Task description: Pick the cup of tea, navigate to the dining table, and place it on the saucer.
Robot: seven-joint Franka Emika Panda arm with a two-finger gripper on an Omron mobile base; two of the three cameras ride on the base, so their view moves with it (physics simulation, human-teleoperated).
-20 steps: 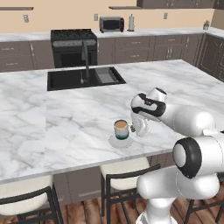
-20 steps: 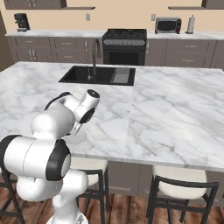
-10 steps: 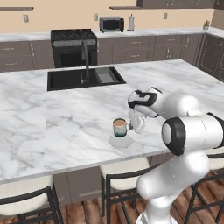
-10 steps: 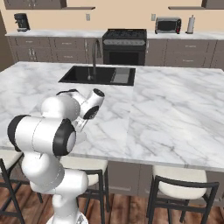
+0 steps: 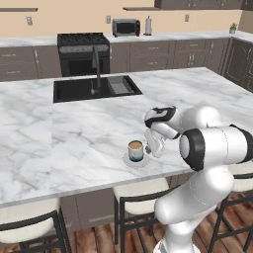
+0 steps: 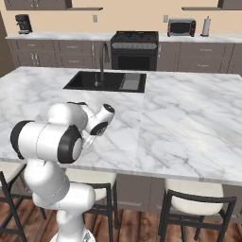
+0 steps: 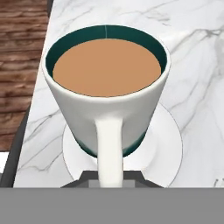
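Observation:
The cup of tea (image 5: 135, 149), white with a dark green band and full of brown liquid, is held upright just above the saucer (image 5: 137, 161) near the front edge of the marble dining table (image 5: 74, 128). My gripper (image 5: 148, 146) is at its right side, shut on the cup's handle. In the hand view the cup of tea (image 7: 107, 100) is right in front of me, centred over the pale saucer (image 7: 164, 144), and its handle runs down between my gripper's tips (image 7: 109, 180). From the right base view my own arm hides the hand over the dining table (image 6: 189, 118).
A black sink (image 5: 94, 89) with a curved faucet (image 5: 97, 64) lies farther back on the table. Stools (image 5: 143, 190) (image 6: 201, 203) stand under the front edge, which lies just beyond the saucer, with wooden floor (image 7: 17, 43) below. A stove and microwave (image 5: 125, 26) line the back wall.
My elbow has swung up and in toward the table. The cup has stayed over the saucer, sinking only slightly, and the grip has not changed.

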